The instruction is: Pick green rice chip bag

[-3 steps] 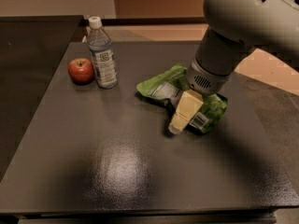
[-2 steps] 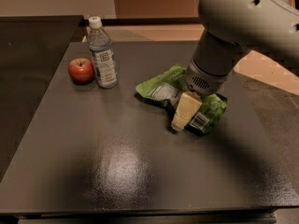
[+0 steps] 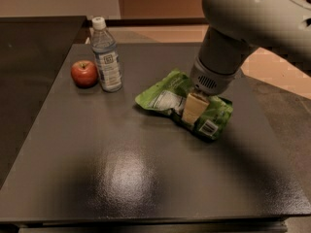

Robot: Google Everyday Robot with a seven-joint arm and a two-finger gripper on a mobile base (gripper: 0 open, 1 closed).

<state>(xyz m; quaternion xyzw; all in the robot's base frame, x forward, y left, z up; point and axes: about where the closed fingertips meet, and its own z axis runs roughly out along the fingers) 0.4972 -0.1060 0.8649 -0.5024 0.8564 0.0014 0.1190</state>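
The green rice chip bag lies crumpled on the dark table, right of centre, with its white label panel facing left and a small barcode at its lower right. My gripper comes down on the bag's middle from the big grey arm. One cream finger shows, pressed into the foil, which bunches up around its tip. The other finger is hidden behind the bag and wrist. The gripper is still closing on the bag, which still touches the table.
A clear water bottle with a white cap stands at the back left. A red apple sits just left of it. The table's front edge runs along the bottom, and a second dark surface lies to the left.
Less of the cream finger shows now, its tip sunk into the foil. The bag's left end has shifted slightly. The bottle and apple have not moved.
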